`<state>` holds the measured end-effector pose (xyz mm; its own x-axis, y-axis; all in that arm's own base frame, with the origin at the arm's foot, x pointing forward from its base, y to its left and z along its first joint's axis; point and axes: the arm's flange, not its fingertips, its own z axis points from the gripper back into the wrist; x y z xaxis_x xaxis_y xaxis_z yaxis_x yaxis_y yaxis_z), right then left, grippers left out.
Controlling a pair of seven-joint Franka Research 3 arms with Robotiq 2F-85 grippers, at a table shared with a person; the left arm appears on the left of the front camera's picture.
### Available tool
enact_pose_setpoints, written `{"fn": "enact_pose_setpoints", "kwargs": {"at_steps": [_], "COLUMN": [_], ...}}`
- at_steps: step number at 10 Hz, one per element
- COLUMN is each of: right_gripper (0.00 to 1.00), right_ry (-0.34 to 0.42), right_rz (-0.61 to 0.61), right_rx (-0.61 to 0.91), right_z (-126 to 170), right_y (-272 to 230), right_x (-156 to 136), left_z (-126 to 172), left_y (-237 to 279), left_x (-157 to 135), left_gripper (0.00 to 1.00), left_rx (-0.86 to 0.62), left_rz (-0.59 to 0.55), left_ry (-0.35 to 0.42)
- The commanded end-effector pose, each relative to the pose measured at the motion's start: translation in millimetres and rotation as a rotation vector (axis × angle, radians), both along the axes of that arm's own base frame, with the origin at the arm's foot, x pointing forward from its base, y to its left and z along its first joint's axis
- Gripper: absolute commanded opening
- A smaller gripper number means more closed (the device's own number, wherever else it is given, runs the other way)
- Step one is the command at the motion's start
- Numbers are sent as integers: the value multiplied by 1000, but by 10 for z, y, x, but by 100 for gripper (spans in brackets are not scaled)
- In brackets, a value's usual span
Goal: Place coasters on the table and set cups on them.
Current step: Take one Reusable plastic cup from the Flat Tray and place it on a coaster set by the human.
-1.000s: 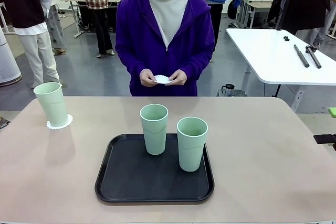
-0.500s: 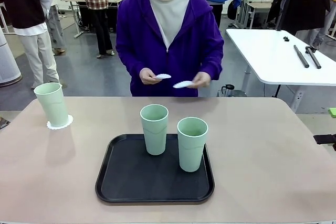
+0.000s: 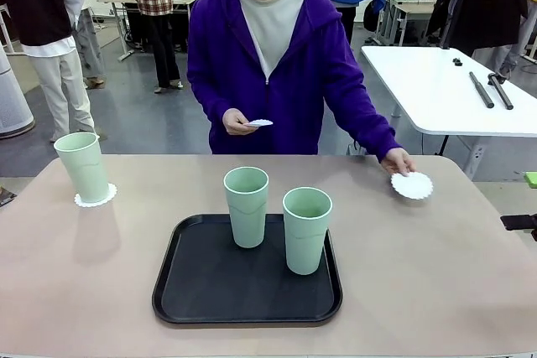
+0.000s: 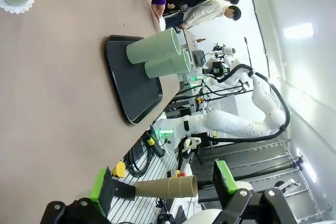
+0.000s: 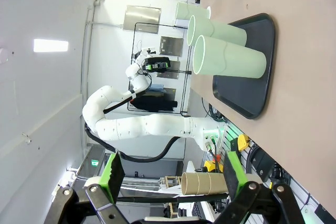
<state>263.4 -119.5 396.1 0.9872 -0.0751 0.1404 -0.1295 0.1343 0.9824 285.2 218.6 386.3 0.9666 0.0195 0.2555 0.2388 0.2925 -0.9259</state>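
Observation:
One mint cup [image 3: 82,165] stands on a lacy white coaster [image 3: 95,197] at the table's [image 3: 436,274] far left. Two more cups [image 3: 246,205] [image 3: 307,229] stand on the black tray [image 3: 247,291] in the middle. The person's hand [image 3: 398,160] lays a second coaster [image 3: 412,184] on the table at the far right. Their other hand holds a third coaster [image 3: 258,123] at waist height. My left gripper [image 4: 163,184] is open and holds nothing, well back from the tray [image 4: 131,87] and its cups [image 4: 155,51]. My right gripper [image 5: 172,174] is open too, far from the cups [image 5: 228,64].
A white table [image 3: 445,90] with dark tools stands behind at the right. Other people stand in the background. In the left wrist view the right arm [image 4: 231,124] shows beyond the table edge; in the right wrist view the left arm [image 5: 136,127] does.
The person split two coasters apart and swung one hand out to the table's far right, setting a coaster down there. The cups and both grippers have not moved.

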Motion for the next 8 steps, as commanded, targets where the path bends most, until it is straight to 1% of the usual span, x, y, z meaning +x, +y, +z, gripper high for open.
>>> {"fn": "enact_pose_setpoints", "kwargs": {"at_steps": [1,8], "right_gripper": [100,100], "right_ry": [-7,-7], "right_rz": [-2,-2], "right_rx": [13,13], "right_z": [19,19], "right_y": [7,7], "right_x": [7,7], "left_z": [11,11], "left_y": [13,13], "left_x": [-8,-8], "left_gripper": [100,100], "left_rx": [-12,-12], "left_rz": [2,2], "left_ry": [-12,-12]}}
